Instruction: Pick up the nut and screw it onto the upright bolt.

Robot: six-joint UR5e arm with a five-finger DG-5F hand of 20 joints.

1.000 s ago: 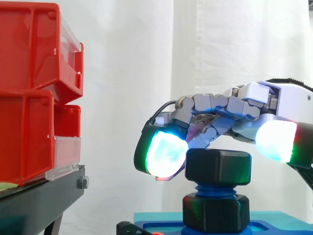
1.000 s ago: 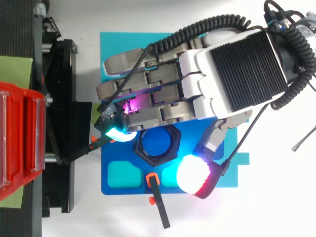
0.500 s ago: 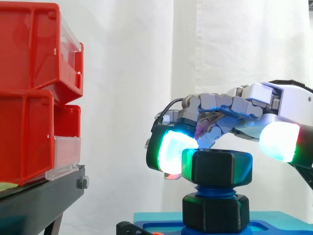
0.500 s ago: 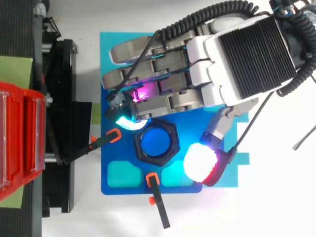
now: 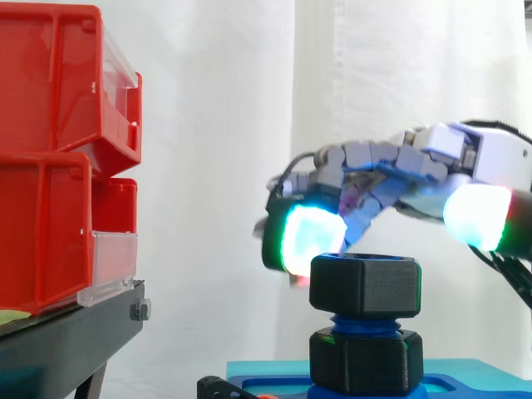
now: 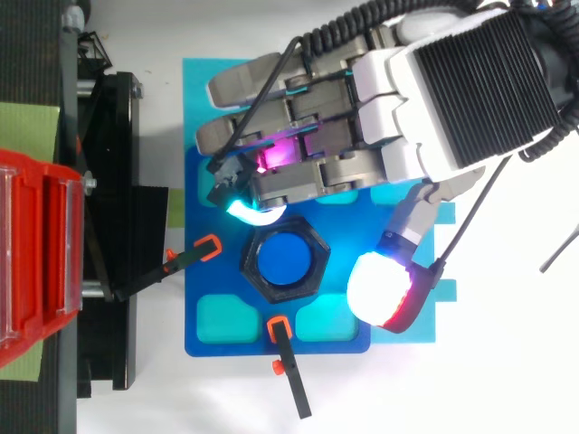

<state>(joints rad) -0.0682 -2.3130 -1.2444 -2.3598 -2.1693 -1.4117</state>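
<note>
Here the nut (image 5: 364,286) caps the upright bolt (image 6: 289,260), axis vertical, hand (image 6: 470,86) apparently clear.

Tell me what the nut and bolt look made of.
Nut: matte black plastic, possibly 3D-printed; the surface is dull with no metallic glint. Bolt: blue plastic, it seems; the colour is uniform and saturated, and the threads are thick and rounded.

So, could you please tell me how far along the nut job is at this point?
Done: the black hexagonal plastic nut sits level on the blue threaded upright bolt, started on its thread. In hand: nothing; the hand hovers open above and beside it, its thumb pad clear of the nut. Left: blue thread shows between this nut and the black hexagonal collar at the bolt's foot, so more turns may be needed.
</note>
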